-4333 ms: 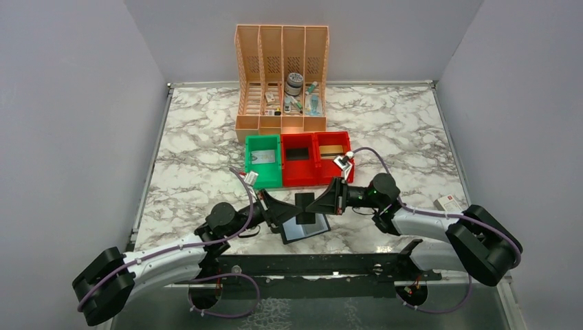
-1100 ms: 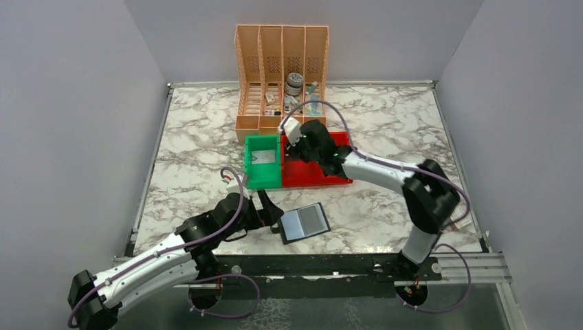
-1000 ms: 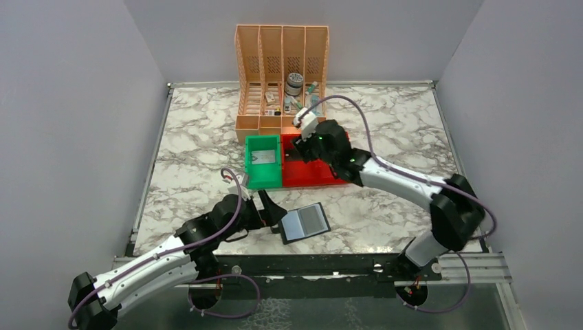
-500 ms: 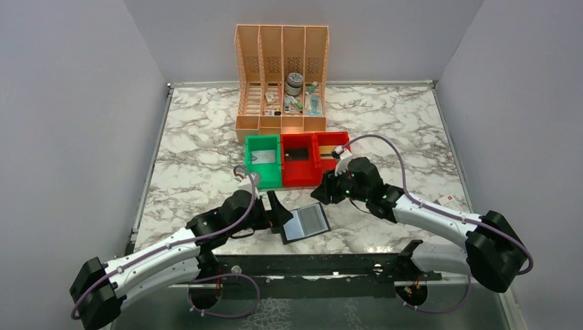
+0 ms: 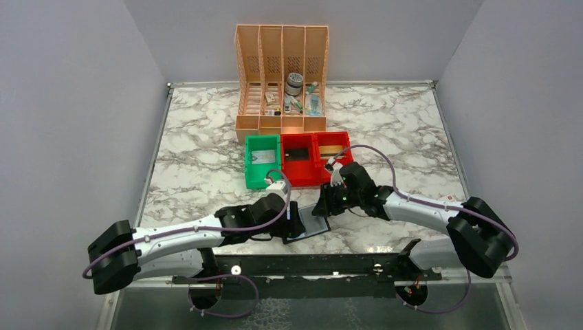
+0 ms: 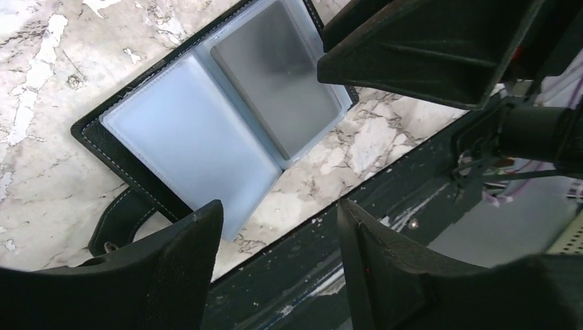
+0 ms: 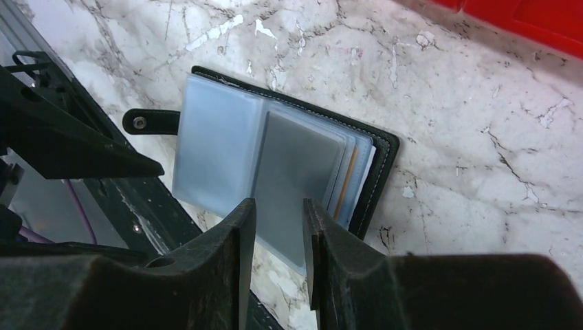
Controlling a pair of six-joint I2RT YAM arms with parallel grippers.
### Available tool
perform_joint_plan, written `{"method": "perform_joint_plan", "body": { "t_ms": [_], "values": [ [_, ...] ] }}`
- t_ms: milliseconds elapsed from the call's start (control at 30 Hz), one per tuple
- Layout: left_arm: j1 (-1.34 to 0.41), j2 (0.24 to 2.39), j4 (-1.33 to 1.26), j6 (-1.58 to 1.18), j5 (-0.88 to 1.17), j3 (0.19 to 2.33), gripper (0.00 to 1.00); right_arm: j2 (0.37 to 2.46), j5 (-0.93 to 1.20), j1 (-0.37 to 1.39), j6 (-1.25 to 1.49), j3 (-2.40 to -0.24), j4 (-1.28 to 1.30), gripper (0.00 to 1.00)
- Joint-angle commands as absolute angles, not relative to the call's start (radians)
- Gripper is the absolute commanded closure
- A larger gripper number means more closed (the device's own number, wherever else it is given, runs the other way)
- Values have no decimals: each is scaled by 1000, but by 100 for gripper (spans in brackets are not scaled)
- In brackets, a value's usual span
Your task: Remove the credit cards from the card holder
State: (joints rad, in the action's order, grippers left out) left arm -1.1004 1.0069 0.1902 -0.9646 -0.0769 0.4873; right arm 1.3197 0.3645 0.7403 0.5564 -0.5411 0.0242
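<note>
Card holder [image 7: 213,148] lies open on the tabletop [image 7: 447,103], at its near edge. Left hand [image 6: 278,206] is partly open and empty beside the tab. Right hand [image 7: 278,206] is narrowly open and empty over the dark grey card [image 7: 302,158]. Pin the cover with your left, then pinch that card's edge and draw it out along the sleeve.

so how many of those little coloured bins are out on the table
3, in one row in front of the peach rack: a green bin on the left, a red bin in the middle, a second red bin on the right. None looks hidden.
</note>
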Motion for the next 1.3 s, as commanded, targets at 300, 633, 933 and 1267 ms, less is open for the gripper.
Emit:
{"method": "perform_joint_plan", "body": {
  "t_ms": [300,633,933,1267],
  "values": [
    [-1143,1080,200,-1013,-226,466,49,1351,368,744,536,-542,72,72],
    [-1143,1095,156,-1050,-238,389,61,1414,391,744,549,-515,39,78],
    [-1142,1094,128,-1052,-248,368,73,1402,427,744,577,-515,12,82],
    [-1143,1104,120,-1034,-242,373,79,1352,426,743,577,-540,60,87]
  ]
}}
